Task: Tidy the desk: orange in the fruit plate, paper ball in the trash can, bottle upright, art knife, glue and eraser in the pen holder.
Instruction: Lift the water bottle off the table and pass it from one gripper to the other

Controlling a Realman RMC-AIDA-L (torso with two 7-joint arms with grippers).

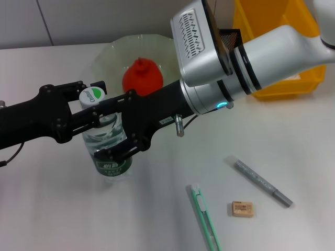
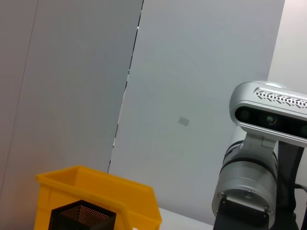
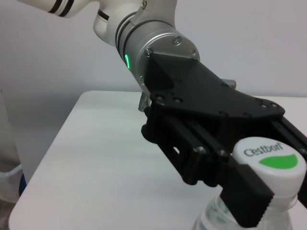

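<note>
Bottle (image 1: 109, 141) is standing upright on the desk (image 1: 293, 151) at your near left, just in front of the fruit plate (image 1: 112, 55), and your right gripper (image 1: 104, 123) is reaching across from the right with its jaws open around the bottle. You are seeing the orange (image 1: 143, 76) sitting inside the fruit plate. Off to the near right, the eraser (image 1: 242, 209) is lying between a green art knife (image 1: 204, 218) and a grey pen-shaped stick (image 1: 261, 182), touching neither. The trash can (image 1: 277, 47) is sitting at the far right with the pen holder (image 1: 230, 35) just beside it. Your left gripper is closed on the bottle near its cap.
</note>
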